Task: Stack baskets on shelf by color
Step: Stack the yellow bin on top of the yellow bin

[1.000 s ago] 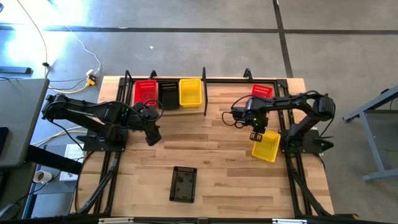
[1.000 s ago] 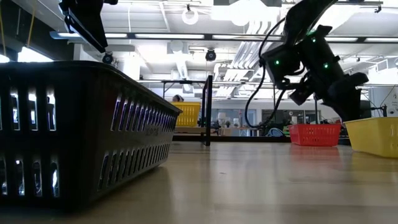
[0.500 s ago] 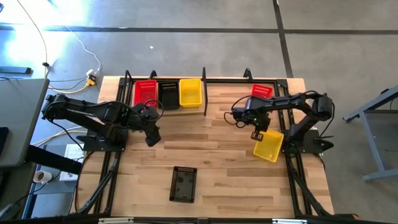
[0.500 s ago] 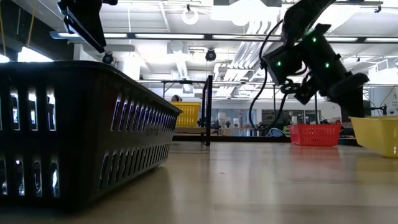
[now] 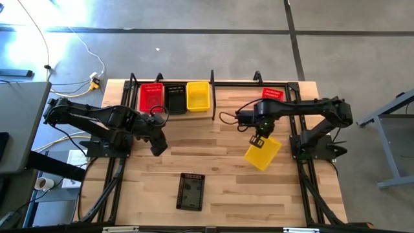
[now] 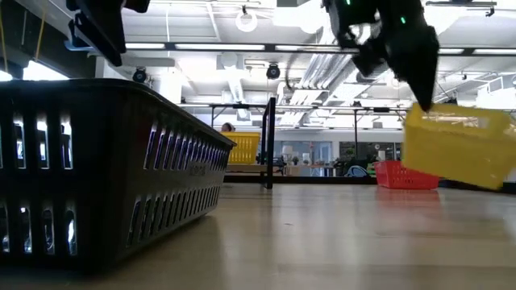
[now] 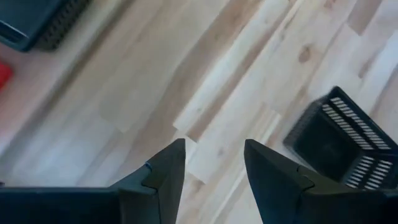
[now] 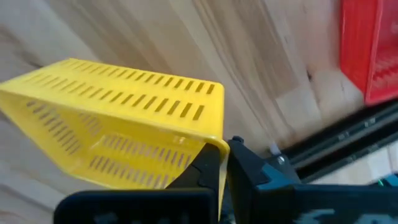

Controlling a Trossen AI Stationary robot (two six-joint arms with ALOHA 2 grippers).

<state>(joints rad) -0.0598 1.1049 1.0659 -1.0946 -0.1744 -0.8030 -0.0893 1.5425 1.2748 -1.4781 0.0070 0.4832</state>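
Note:
My right gripper (image 5: 257,138) is shut on a yellow basket (image 5: 262,153), which hangs above the table right of centre; the low view shows this yellow basket (image 6: 456,147) in the air. My left gripper (image 5: 157,146) hovers open over bare wood at the left, and its fingers (image 7: 174,168) hold nothing. On the shelf (image 5: 212,97) at the far edge, a red basket (image 5: 151,97), a black basket (image 5: 174,98) and a yellow one (image 5: 198,96) stand side by side. Another red basket (image 5: 272,95) rests on the table at the far right. My right gripper pinches the yellow basket's rim (image 8: 217,147) at one end wall, close to a corner, between its two fingers. The fingers come from above, pointing down. The basket hangs below them, tilted, clear of the table.
A black basket (image 5: 191,191) lies on the table near the front edge, filling the left of the low view (image 6: 105,169); it also shows in the left wrist view (image 7: 342,146). Bare wood stretches across the table's middle.
My right gripper has risen and gone toward the table's left with the yellow basket. The basket, which stood on the table by the right edge, is now lifted clear and tilted. My left gripper has rolled a little in place.

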